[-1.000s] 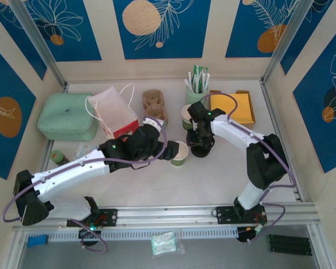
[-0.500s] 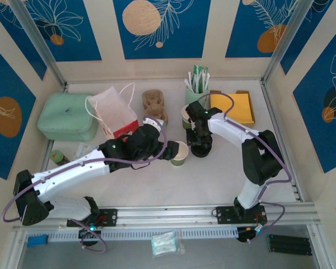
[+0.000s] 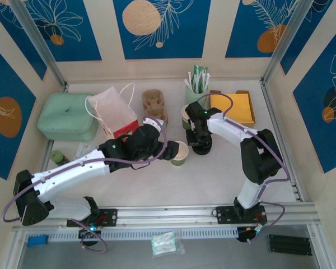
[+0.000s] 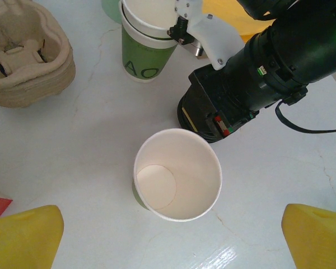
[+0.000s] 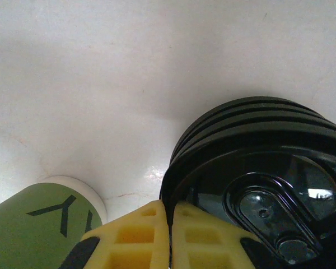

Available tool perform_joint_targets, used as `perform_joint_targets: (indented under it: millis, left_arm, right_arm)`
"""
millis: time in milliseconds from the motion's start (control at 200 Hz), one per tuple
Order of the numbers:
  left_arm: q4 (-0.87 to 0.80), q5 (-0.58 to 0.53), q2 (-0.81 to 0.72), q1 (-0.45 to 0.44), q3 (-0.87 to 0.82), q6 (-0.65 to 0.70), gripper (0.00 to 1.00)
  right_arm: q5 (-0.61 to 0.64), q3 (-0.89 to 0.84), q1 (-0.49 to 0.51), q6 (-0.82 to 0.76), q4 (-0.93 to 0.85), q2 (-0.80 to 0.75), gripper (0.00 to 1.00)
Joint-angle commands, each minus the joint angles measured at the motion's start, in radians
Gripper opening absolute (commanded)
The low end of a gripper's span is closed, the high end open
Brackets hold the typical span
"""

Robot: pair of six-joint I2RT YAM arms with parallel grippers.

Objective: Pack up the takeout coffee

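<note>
Mint-green lidded plastic box (image 3: 67, 116) far left. White paper bag with red base (image 3: 113, 111) beside it, brown cardboard cup carrier (image 3: 154, 104) further right, toward back.

Left gripper (image 4: 171, 238) spread wide, yellow fingers (image 4: 23, 238) flanking but not touching small white paper cup with green lower band (image 4: 178, 182). Cup upright, open-topped, mid-table. Stack of green-banded cups (image 4: 147, 39) just behind.

Right gripper (image 5: 169, 218) clenched, pads together at rim of stack of round black plastic lids (image 5: 257, 168), just right of cup. Whether lid edge pinched: cannot tell.

Pale mint tumbler with sticks (image 3: 196, 85) and orange-yellow flat packet (image 3: 235, 107) at back right.
</note>
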Motion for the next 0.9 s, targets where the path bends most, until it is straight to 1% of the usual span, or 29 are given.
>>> perform_joint_targets:
  millis: [0, 205, 355, 450, 520, 575, 635, 765, 895]
  left_arm:
    - [0.006, 0.004, -0.010, -0.003, -0.005, -0.010, 0.99]
    - [0.010, 0.007, -0.003, -0.004, -0.002, -0.010, 1.00]
    - [0.011, 0.009, -0.001, -0.004, -0.001, -0.011, 0.99]
    - [0.011, 0.010, -0.003, -0.004, 0.001, -0.014, 0.99]
    - [0.018, 0.014, -0.005, -0.004, 0.002, -0.021, 0.99]
    - [0.034, 0.023, -0.010, -0.004, -0.002, -0.033, 1.00]
    - [0.070, 0.037, -0.017, -0.004, -0.006, -0.051, 0.99]
    - [0.167, 0.071, -0.040, 0.004, -0.008, -0.108, 1.00]
    - [0.294, 0.071, -0.110, 0.028, -0.032, -0.188, 0.99]
  right_arm:
    - [-0.002, 0.030, -0.002, -0.006, -0.023, -0.053, 0.04]
    - [-0.019, 0.033, -0.016, 0.001, -0.038, -0.130, 0.00]
    - [-0.040, 0.024, -0.030, 0.012, -0.041, -0.177, 0.00]
    - [-0.062, 0.023, -0.040, 0.024, -0.047, -0.221, 0.00]
    - [-0.104, 0.025, -0.052, 0.035, -0.046, -0.273, 0.00]
    - [-0.161, 0.022, -0.064, 0.044, -0.033, -0.318, 0.00]
    - [-0.263, 0.021, -0.085, 0.058, -0.001, -0.384, 0.00]
    - [-0.551, 0.007, -0.140, 0.113, 0.120, -0.516, 0.00]
    - [-0.783, 0.008, -0.193, 0.195, 0.251, -0.606, 0.00]
